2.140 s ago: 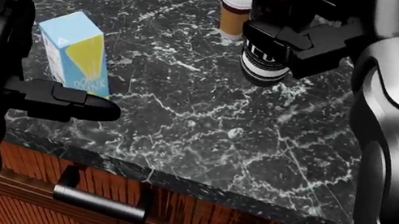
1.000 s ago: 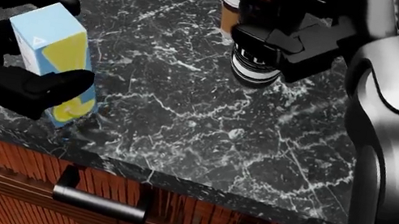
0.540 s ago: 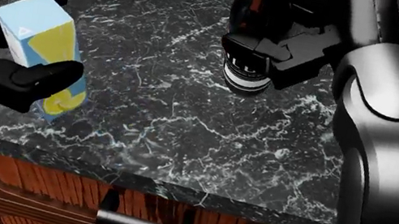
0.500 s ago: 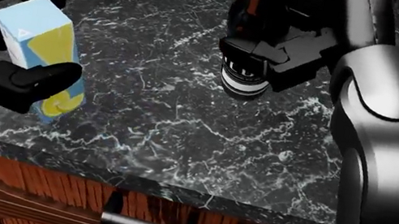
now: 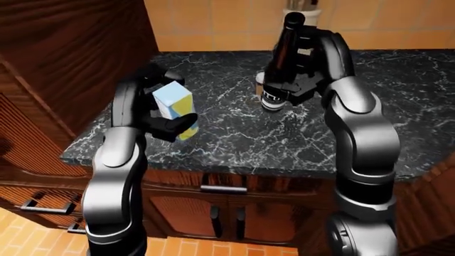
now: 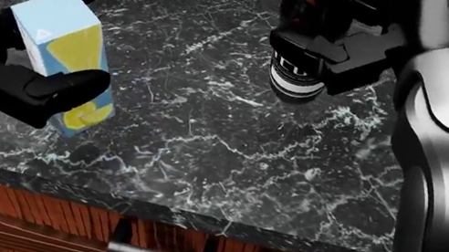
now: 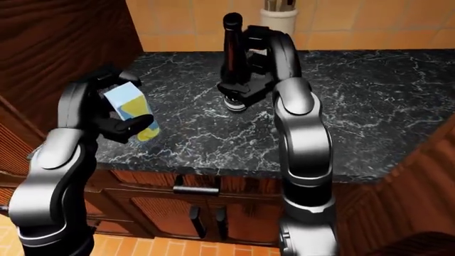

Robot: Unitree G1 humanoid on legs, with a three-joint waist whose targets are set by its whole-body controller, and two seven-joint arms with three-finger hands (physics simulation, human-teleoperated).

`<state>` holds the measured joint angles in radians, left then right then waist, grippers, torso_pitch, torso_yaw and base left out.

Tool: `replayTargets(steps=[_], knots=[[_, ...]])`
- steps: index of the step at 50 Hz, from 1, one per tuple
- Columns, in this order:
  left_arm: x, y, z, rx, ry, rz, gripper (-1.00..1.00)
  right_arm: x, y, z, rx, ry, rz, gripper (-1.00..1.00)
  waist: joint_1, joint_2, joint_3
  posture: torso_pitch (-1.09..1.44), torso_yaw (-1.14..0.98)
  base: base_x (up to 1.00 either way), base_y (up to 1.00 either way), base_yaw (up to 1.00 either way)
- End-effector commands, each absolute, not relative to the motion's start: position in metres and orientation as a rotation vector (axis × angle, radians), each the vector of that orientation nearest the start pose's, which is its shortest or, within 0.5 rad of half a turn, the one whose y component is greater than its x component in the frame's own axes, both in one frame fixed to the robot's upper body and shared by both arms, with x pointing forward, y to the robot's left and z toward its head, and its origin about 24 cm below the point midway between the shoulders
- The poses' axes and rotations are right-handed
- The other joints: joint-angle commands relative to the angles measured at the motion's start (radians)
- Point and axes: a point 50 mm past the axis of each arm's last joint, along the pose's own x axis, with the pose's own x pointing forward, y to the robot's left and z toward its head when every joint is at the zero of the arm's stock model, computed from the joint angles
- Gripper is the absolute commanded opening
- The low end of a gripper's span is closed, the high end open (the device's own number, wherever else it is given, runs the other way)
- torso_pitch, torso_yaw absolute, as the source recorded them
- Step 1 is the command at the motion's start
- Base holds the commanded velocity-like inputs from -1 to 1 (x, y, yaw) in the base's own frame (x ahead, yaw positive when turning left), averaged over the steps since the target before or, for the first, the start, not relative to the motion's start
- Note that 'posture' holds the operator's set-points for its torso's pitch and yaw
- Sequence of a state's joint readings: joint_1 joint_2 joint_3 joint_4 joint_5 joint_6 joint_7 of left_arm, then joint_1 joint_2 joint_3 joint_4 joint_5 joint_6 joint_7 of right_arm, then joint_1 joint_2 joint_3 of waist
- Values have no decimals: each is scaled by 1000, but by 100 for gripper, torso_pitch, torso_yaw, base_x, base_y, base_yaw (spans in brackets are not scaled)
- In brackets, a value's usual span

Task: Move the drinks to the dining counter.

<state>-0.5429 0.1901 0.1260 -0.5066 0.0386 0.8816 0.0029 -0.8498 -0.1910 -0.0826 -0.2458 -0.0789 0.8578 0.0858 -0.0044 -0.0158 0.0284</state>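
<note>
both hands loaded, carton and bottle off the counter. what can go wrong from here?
1. The blue-and-yellow drink carton sits tilted in the left hand, pinched across its faces; it may slip once the robot walks.
2. The dark glass bottle is gripped low near its base by the right hand, with the long neck above, so it may tip during a turn.
3. The brown paper cup stands just behind the raised bottle on the black marble counter; a swing could knock it.
</note>
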Motion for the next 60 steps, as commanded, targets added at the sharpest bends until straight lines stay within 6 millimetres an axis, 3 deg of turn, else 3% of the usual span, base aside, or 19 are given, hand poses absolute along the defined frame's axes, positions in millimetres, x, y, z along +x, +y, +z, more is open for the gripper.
replayTargets(steps=[1, 8, 11, 12, 14, 20, 32, 34, 35, 36, 37, 41, 44, 46, 47, 49, 56, 58, 60], knots=[[285, 176, 242, 170, -276, 131, -100, 322, -133, 289, -214, -326, 75, -100, 9, -22, -23, 0, 0, -6, 62, 0], [285, 176, 244, 169, -280, 130, -100, 321, -134, 291, -211, -331, 76, -100, 29, 23, -31, 0, 0, -28, 61, 0], [284, 176, 243, 170, -279, 128, -100, 320, -135, 291, -208, -331, 74, -100, 44, 87, -27, 0, 0, -66, 61, 0], [284, 175, 243, 172, -278, 127, -100, 320, -135, 290, -209, -330, 74, -100, 40, 116, -56, 0, 0, -73, 58, 0], [284, 174, 241, 174, -277, 124, -100, 320, -135, 290, -207, -330, 72, -100, 54, 115, -27, 0, 0, -75, 55, 0], [283, 173, 240, 176, -275, 117, -100, 320, -135, 289, -208, -331, 74, -100, 43, 69, -45, 0, 0, -80, 48, 0], [282, 173, 239, 176, -277, 114, -100, 318, -134, 290, -207, -332, 77, -100, 12, 63, -1, 0, 0, -99, 43, 0], [282, 173, 239, 176, -278, 114, -100, 318, -134, 290, -207, -332, 77, -100, 8, 22, 4, 0, 0, -100, 42, 0], [282, 173, 239, 175, -278, 115, -100, 318, -134, 290, -209, -332, 79, -100, -2, -51, -28, 0, 0, -100, 41, 0], [282, 173, 239, 174, -277, 115, -100, 319, -133, 290, -213, -332, 81, -100, -21, 4, 0, 0, 0, -74, 37, 0], [282, 173, 238, 175, -277, 114, -100, 319, -133, 289, -227, -337, 80, -100, 1, -29, -54, 0, 0, -30, 34, 0], [282, 174, 238, 175, -277, 116, -100, 318, -133, 290, -218, -341, 80, -100, 7, -37, -6, 0, 0, -4, 30, 24], [282, 174, 238, 174, -277, 117, -100, 318, -131, 289, -218, -338, 85, -100, -7, 56, 33, 0, 0, 0, 0, 100], [282, 174, 238, 175, -277, 118, -100, 317, -131, 289, -217, -338, 89, -100, -2, 157, -23, 0, 0, 0, 0, 100], [281, 175, 239, 174, -278, 119, -100, 317, -130, 290, -217, -337, 91, -100, 24, 85, 31, 0, 0, 0, 0, 100], [282, 174, 239, 174, -278, 118, -100, 317, -131, 289, -213, -335, 92, -100, 25, 64, -5, 0, 0, 0, 0, 100], [281, 175, 239, 174, -277, 119, -100, 316, -128, 290, -213, -333, 102, -100, 35, -41, 21, 0, 0, 0, 0, 100], [281, 176, 239, 174, -278, 119, -100, 316, -128, 289, -215, -333, 104, -100, 28, -104, 2, 0, 0, 0, 0, 100], [279, 175, 240, 174, -280, 119, -100, 316, -128, 289, -215, -331, 106, -100, 30, -69, 20, 0, 0, 0, 0, 100]])
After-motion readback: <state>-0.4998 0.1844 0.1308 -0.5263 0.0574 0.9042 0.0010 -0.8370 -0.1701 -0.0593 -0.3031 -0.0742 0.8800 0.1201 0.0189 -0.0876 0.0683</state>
